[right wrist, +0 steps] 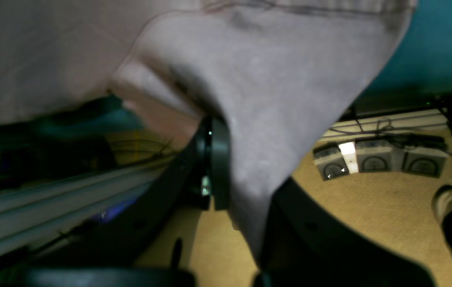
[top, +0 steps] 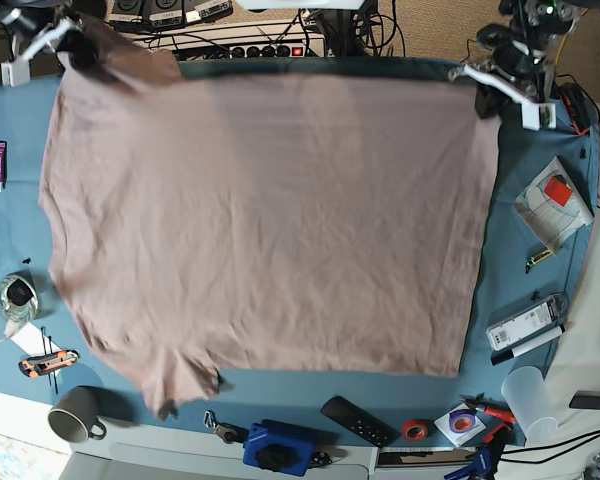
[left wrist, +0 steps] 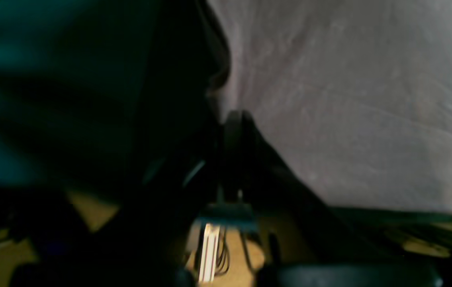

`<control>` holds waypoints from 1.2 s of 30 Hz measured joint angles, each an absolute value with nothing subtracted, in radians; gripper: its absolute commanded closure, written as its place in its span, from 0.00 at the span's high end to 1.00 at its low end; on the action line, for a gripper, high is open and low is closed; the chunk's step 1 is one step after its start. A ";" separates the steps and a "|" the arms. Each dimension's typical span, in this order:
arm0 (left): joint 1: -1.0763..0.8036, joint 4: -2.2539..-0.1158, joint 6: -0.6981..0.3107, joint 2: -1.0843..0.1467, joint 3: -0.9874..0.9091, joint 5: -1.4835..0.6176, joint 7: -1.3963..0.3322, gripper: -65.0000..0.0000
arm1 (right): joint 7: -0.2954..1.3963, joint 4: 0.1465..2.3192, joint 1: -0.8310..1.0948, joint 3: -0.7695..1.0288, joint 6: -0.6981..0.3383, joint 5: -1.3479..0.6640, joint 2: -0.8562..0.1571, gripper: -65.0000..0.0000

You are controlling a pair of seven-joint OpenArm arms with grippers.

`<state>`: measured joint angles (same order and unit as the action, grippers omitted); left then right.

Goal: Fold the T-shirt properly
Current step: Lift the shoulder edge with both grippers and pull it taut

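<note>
The mauve T-shirt (top: 270, 220) lies spread wide over the teal tablecloth (top: 525, 270), with one sleeve hanging toward the near left. My right gripper (top: 77, 48) is at the far left corner, shut on the fabric. In the right wrist view the T-shirt (right wrist: 269, 79) drapes down between the dark fingers of the right gripper (right wrist: 226, 159). My left gripper (top: 483, 92) holds the far right corner. In the left wrist view the T-shirt (left wrist: 349, 99) runs off to the right from the closed left gripper (left wrist: 235, 119).
Along the near edge sit a grey mug (top: 75, 415), a blue box (top: 278, 447), a black remote (top: 358, 421) and a red tape roll (top: 413, 430). A utility knife (top: 48, 362) lies at the left. A plastic cup (top: 528, 395) and small tools crowd the right.
</note>
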<state>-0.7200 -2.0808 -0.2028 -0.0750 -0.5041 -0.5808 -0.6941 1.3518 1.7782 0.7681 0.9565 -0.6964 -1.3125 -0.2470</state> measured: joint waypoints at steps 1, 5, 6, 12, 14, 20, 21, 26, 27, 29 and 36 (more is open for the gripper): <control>-0.738 -2.087 -0.203 -0.075 -0.517 -0.598 -0.702 0.00 | 1.366 1.785 0.787 0.974 -0.697 -1.335 -0.247 0.00; -0.812 -2.115 -0.207 -0.075 -0.562 -0.653 -0.711 0.00 | 1.414 1.812 0.844 1.056 -0.697 -1.439 -0.247 0.00; -0.829 -2.125 -0.208 -0.075 -0.573 -0.660 -0.715 0.00 | 1.414 1.814 0.851 1.077 -0.697 -1.459 -0.247 0.00; -0.878 -2.177 -0.210 -0.075 -0.625 -0.718 -0.766 0.00 | 1.414 1.815 0.854 1.119 -0.698 -1.468 -0.247 0.00; -0.878 -2.194 -0.210 -0.075 -0.625 -0.720 -0.767 0.00 | 1.414 1.815 0.850 1.118 -0.698 -1.468 -0.247 0.00; -0.832 -2.206 -0.210 -0.075 -0.623 -0.712 -0.744 0.00 | 1.420 1.815 0.757 1.118 -0.698 -1.390 -0.246 0.00; -0.825 -2.206 -0.211 -0.075 -0.623 -0.709 -0.741 0.00 | 1.420 1.815 0.738 1.117 -0.698 -1.384 -0.246 0.00; -0.803 -2.206 -0.211 -0.075 -0.623 -0.698 -0.700 0.00 | 1.396 1.814 0.697 1.075 -0.700 -1.272 -0.245 0.00; -0.802 -2.206 -0.211 -0.075 -0.623 -0.699 -0.690 0.00 | 1.383 1.814 0.693 1.062 -0.700 -1.253 -0.245 0.00; -0.803 -2.205 -0.211 -0.075 -0.623 -0.699 -0.686 0.00 | 1.341 1.814 0.683 1.031 -0.700 -1.216 -0.246 0.00; -0.739 -2.110 -0.201 -0.080 -0.545 -0.635 -0.651 0.00 | 1.299 1.813 0.615 0.927 -0.700 -1.089 -0.246 0.00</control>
